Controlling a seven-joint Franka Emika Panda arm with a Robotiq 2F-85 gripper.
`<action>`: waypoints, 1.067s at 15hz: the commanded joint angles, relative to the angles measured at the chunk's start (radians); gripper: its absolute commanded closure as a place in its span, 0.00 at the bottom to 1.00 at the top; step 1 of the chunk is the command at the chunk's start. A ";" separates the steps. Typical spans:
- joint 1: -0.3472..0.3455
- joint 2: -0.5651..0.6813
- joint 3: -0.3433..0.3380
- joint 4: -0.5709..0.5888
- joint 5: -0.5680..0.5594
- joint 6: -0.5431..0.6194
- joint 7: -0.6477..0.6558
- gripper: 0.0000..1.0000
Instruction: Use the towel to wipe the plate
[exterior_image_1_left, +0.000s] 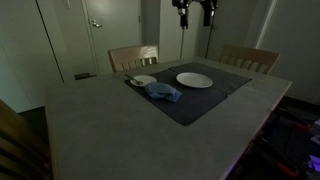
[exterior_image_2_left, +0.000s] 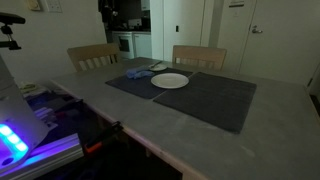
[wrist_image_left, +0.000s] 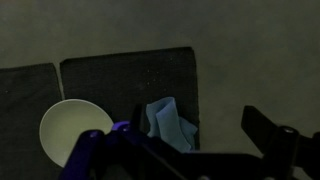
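Note:
A white plate (exterior_image_1_left: 194, 79) lies on a dark placemat (exterior_image_1_left: 205, 100) on the table, and it also shows in the other exterior view (exterior_image_2_left: 170, 81). A crumpled blue towel (exterior_image_1_left: 163, 92) lies on the mat beside it, seen in both exterior views (exterior_image_2_left: 140, 72). My gripper (exterior_image_1_left: 193, 12) hangs high above the table's far side, open and empty. In the wrist view the gripper (wrist_image_left: 200, 135) looks down with its fingers spread; the towel (wrist_image_left: 170, 122) lies by one finger near the mat's edge, and a white plate (wrist_image_left: 72, 130) lies further off.
A small white dish (exterior_image_1_left: 143, 80) sits next to the towel. Two wooden chairs (exterior_image_1_left: 133, 57) (exterior_image_1_left: 248, 58) stand at the far side of the table. A second dark placemat (exterior_image_2_left: 215, 100) lies beside the first. Doors and walls stand behind.

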 joint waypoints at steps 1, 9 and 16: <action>0.010 0.148 -0.011 0.113 -0.031 0.023 -0.013 0.00; 0.016 0.357 -0.061 0.232 -0.028 0.124 -0.060 0.00; 0.024 0.431 -0.092 0.237 -0.028 0.119 -0.063 0.00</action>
